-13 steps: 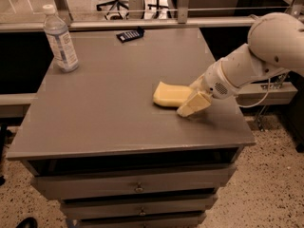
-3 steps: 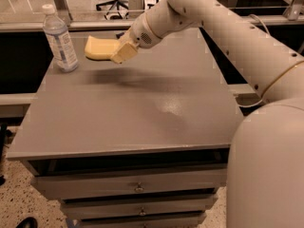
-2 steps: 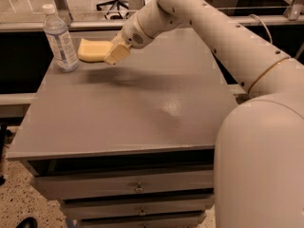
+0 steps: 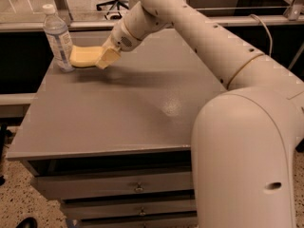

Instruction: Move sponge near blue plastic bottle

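The pale yellow sponge (image 4: 84, 56) is held in my gripper (image 4: 105, 57) at the table's far left, low over the top. Whether it touches the surface, I cannot tell. My gripper is shut on the sponge's right end. The blue plastic bottle (image 4: 58, 38), clear with a white cap and pale label, stands upright at the far left corner. The sponge's left end is right beside the bottle's base, almost touching it. My white arm reaches in from the right across the table.
The grey table (image 4: 123, 108) has drawers (image 4: 137, 188) below its front edge. A rail (image 4: 247, 20) runs behind the table. Office chair legs (image 4: 114, 4) stand on the floor beyond. My arm's large white body (image 4: 242, 160) fills the front right.
My gripper has carried the sponge from the table's right side to the far left, and in the last second lower and closer to the bottle.
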`<state>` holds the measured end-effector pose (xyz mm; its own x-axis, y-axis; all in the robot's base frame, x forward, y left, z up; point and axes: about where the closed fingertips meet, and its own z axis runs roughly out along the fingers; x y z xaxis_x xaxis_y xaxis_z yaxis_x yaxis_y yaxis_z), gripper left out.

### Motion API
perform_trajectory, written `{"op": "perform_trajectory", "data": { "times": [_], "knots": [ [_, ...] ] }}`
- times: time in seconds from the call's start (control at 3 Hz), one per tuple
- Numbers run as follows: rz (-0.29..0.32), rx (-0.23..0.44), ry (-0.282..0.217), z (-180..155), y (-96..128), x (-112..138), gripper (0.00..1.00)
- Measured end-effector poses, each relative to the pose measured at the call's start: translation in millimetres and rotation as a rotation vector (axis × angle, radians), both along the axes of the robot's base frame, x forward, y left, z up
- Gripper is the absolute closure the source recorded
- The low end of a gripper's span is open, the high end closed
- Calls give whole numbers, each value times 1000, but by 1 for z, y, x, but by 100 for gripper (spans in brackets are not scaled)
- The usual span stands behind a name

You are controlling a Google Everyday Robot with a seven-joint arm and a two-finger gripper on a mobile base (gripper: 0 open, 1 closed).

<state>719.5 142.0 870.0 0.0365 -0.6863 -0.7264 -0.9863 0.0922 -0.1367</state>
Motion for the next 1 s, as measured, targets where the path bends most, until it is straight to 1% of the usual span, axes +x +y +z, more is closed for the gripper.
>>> {"op": "perform_trajectory", "data": {
  "times": [0.33,1.0],
  "knots": [
    [5,-13,25,-10,11,5,58],
    [-3,-27,58,-24,15,9,12]
  ]
}}
